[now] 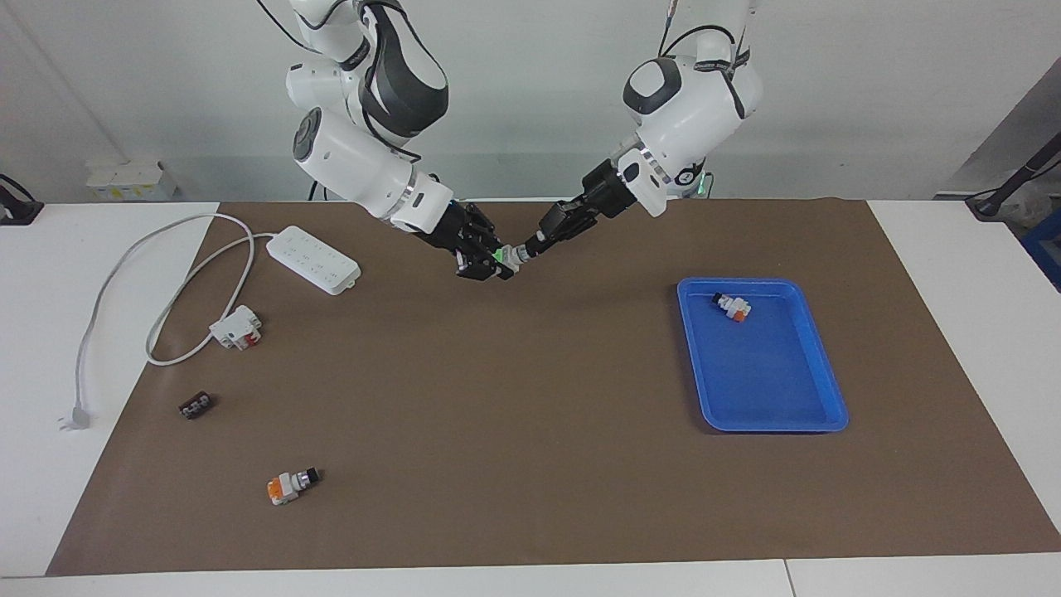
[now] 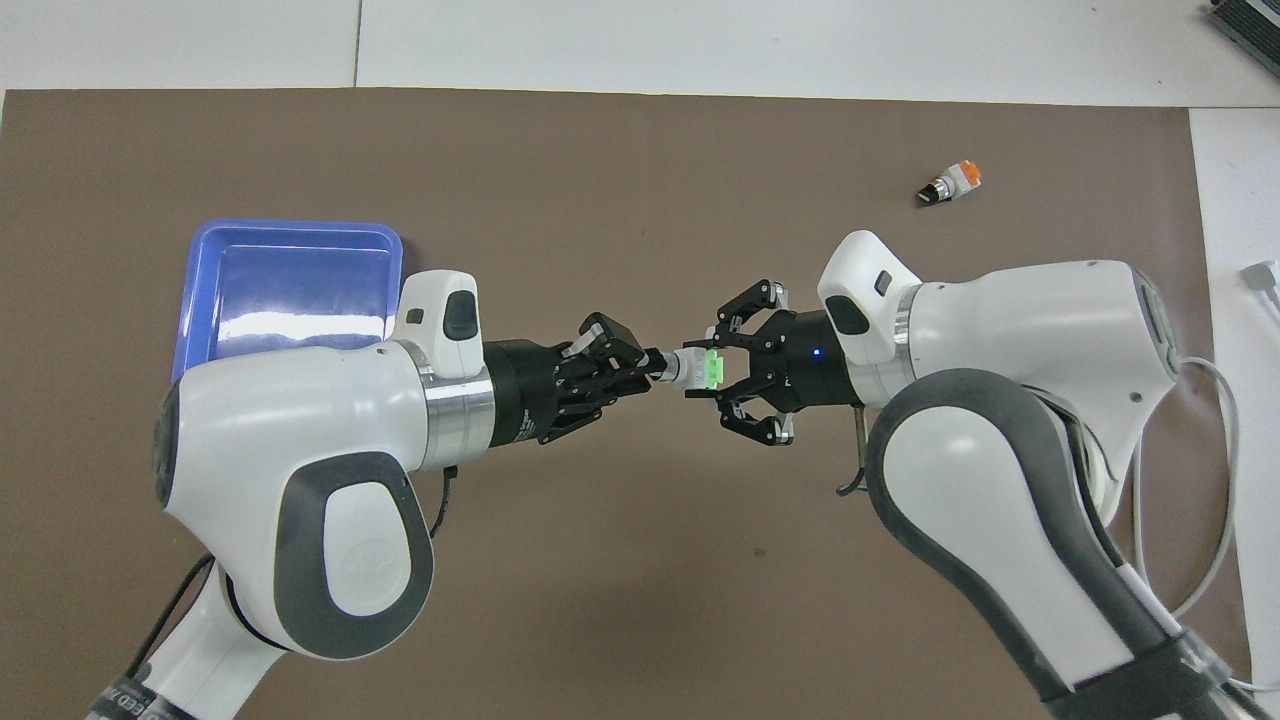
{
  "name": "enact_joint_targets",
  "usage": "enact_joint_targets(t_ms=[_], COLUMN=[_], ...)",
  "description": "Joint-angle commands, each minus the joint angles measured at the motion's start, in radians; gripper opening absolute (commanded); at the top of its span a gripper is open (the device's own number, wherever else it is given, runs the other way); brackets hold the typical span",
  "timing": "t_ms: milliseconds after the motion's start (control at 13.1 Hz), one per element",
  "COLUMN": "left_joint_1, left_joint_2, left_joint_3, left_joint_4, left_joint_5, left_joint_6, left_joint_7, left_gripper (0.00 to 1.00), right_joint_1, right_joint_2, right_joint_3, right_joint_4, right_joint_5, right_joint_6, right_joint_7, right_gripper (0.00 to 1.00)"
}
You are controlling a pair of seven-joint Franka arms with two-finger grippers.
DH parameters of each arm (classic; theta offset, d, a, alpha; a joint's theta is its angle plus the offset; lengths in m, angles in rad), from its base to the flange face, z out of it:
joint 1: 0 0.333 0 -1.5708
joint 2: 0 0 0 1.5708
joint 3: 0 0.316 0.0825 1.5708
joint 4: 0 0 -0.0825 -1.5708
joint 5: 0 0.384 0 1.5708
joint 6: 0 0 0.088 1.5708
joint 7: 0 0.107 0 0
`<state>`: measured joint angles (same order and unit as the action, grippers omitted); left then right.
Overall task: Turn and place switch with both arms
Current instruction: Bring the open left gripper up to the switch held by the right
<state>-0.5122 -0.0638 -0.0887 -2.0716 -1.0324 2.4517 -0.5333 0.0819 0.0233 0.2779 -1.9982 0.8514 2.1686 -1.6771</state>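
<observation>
Two grippers meet at one small part, held in the air over the brown mat (image 1: 530, 431), about midway between the arms' ends of the table. The right gripper (image 1: 489, 259) is clamped on the switch (image 1: 507, 258) at its green end block. The black-and-silver knob end sticks out toward the left gripper (image 1: 535, 242), which is right at the knob. Whether it has already closed on the knob cannot be told.

The switch's long axis runs from one gripper to the other, roughly level in the overhead view. In the facing view the knob end sits slightly higher than the green end. Both wrists lie close to that same line, green end toward the right arm and knob end toward the left arm.

Judgement: the coming move is a turn about this shared axis, or a handover along it. Either one depends on the left gripper staying in line with the knob.

The blue tray (image 1: 831, 404) lies toward the left arm's end of the table, so the left arm is the near one for placing. An orange-ended switch (image 1: 733, 308) already lies in the tray, in the part nearer the robots.
</observation>
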Motion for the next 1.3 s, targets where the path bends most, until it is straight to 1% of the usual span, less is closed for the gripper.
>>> enact_joint_targets(t_ms=[0,77,153,383,919,1073,1226], left_joint_1=[-0.023,-0.023,-0.023,-0.031,-0.045,-0.045,-0.045], left_joint_2=[0.018,0.018,0.018,0.018,0.018,0.018,0.018], left_joint_3=[0.014,0.014,0.014,0.014,0.014,0.014,0.014], left_joint_4=[0.018,0.021,0.022,0.021,0.019,0.019,0.019], left_joint_5=[-0.017,-0.017,-0.017,-0.017,-0.011,-0.014,-0.017], left_joint_6=[0.021,0.021,0.021,0.021,0.023,0.023,0.026], left_joint_7=[0.006,0.006,0.006,0.019,0.085,0.081,0.011], left_gripper=[0.26,0.24,0.19,0.00,0.00,0.00,0.00], right_joint_1=[0.001,0.001,0.001,0.001,0.001,0.001,0.001], right_joint_2=[-0.023,-0.023,-0.023,-0.022,-0.022,-0.022,-0.022], right_joint_3=[0.000,0.000,0.000,0.000,0.000,0.000,0.000], right_joint_4=[-0.022,-0.022,-0.022,-0.024,-0.024,-0.024,-0.024], right_joint_5=[0.031,0.031,0.031,0.031,0.031,0.031,0.031], right_joint_6=[0.017,0.020,0.028,0.052,0.073,0.073,0.073], right_joint_7=[0.004,-0.001,-0.004,-0.013,-0.029,-0.026,-0.027], right_gripper=[0.00,0.00,0.00,0.00,0.00,0.00,0.00])
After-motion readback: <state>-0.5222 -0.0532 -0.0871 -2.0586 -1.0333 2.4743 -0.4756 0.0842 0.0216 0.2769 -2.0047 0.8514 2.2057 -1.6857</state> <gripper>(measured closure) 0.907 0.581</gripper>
